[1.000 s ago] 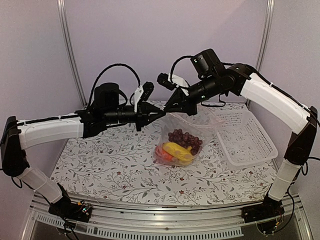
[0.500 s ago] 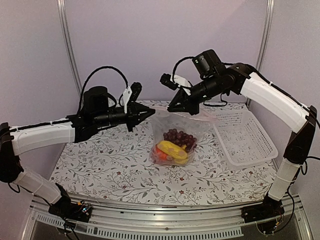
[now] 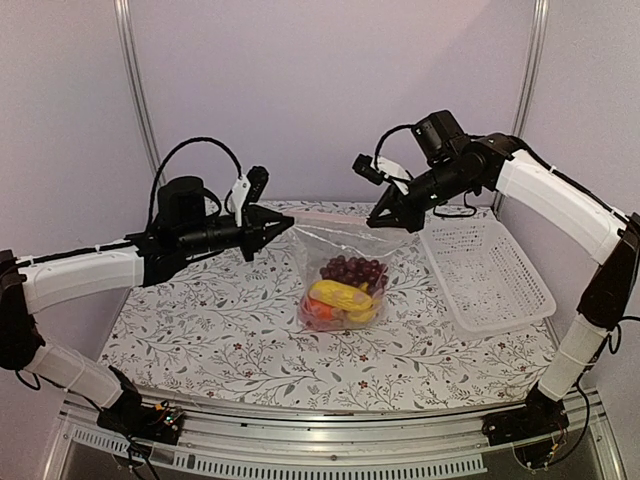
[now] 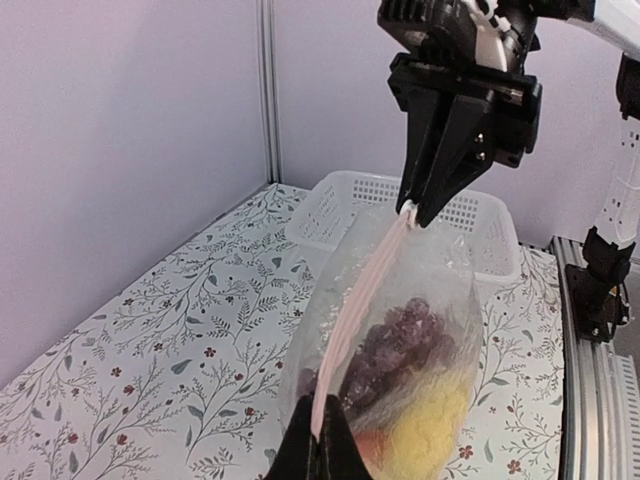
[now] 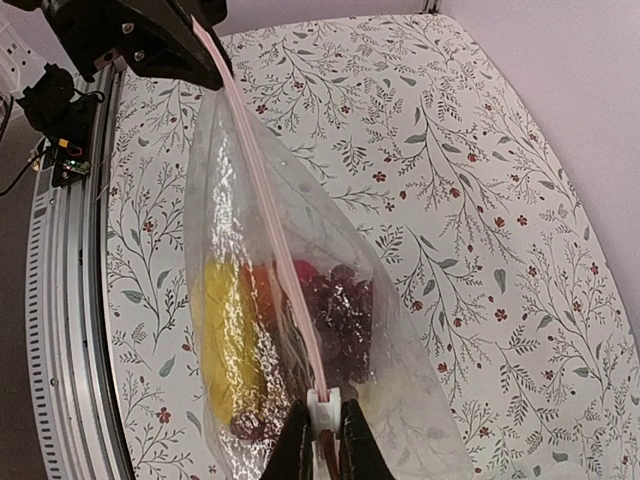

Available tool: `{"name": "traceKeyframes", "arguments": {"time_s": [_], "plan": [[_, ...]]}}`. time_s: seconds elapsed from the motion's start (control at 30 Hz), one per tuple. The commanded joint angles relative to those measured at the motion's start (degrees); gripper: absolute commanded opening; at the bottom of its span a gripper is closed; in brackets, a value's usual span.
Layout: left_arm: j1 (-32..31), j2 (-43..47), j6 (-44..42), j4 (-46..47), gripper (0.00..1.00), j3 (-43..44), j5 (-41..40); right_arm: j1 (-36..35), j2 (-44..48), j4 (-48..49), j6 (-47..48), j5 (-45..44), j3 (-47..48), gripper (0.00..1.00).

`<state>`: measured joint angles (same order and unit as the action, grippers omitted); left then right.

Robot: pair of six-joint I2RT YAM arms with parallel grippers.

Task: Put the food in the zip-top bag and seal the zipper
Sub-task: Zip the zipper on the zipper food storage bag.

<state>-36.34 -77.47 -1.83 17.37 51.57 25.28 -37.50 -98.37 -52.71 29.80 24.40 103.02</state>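
The arms had drawn apart: the left gripper and right gripper, the left clamped on one end of the bag mouth, the right on the zipper's slider, now held the zipper taut. With the food inside, over the table, sealing seemingly remained.

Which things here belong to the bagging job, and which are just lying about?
In the job: clear crinkly plastic zip-top bag, pink zipper strip, dark red grape bunch, yellow toy banana.
Lying about: white mesh plastic basket.

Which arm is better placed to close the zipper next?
Probably the right: the right claw pinches a small white piece on the zipper, while the left claw only clamps one end of the bag taut.
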Motion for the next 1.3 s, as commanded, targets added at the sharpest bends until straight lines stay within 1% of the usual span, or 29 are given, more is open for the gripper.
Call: {"name": "traceKeyframes", "arguments": {"time_s": [0.0, 0.6, 0.9, 1.27], "plan": [[2.6, 1.9, 0.5, 1.3, 0.00, -1.2, -1.7, 3.5, 3.4, -5.1, 0.6, -2.8, -2.4, 0.00], [4.1, 3.0, 0.6, 1.3, 0.00, -2.5, -1.9, 7.9, 7.9, -7.6, 2.1, -3.6, -9.0, 0.00], [4.1, 3.0, 1.0, 1.9, 0.00, -3.1, -1.7, 8.4, 9.8, -7.7, 1.6, -3.0, -11.2, 0.00], [4.2, 3.0, 1.2, 2.0, 0.00, -3.2, -1.6, 8.4, 9.6, -8.3, 0.9, -1.8, -11.7, 0.00]]}}
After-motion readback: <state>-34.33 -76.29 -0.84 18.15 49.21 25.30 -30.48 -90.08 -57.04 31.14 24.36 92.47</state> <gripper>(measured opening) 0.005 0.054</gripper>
